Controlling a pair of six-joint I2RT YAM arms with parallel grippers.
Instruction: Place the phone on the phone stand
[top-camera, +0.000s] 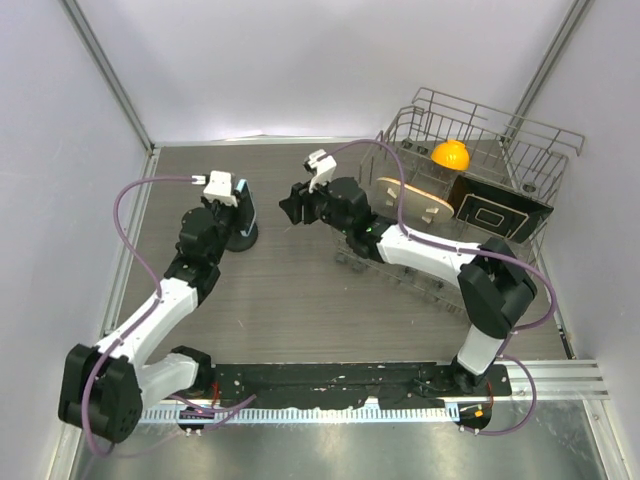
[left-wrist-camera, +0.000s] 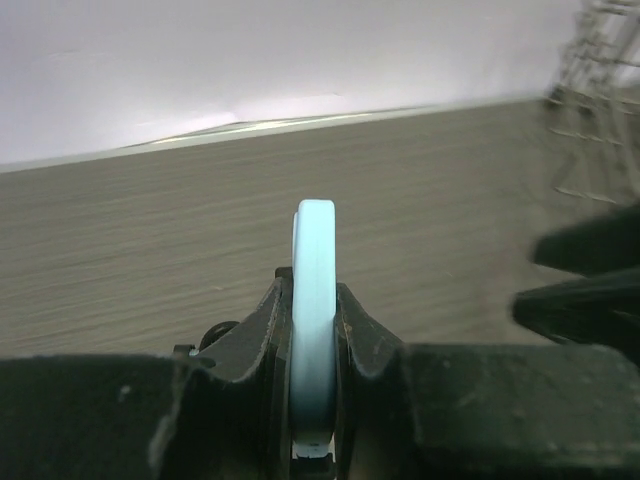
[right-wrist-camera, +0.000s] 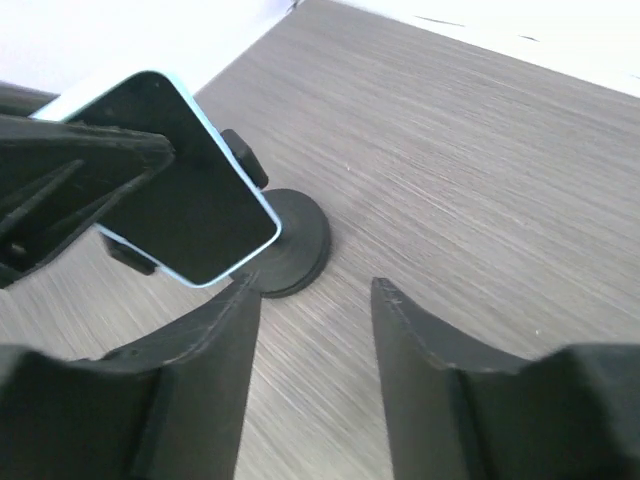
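2 arms extended, grippers facing.
Left gripper (left-wrist-camera: 313, 300) clamps the phone (right-wrist-camera: 190, 200) edgewise; right gripper (right-wrist-camera: 315, 290) stands with jaws apart.

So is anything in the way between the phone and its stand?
Nothing that I can see. The left gripper holds the phone already in the phone stand, with no other thing between them. The right gripper is open and empty, off to the side.

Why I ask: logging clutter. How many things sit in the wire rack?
3: an orange thing at the wire rack's back, a pale wooden board at its left, a dark white-outlined board at its right. The right arm may hide more.
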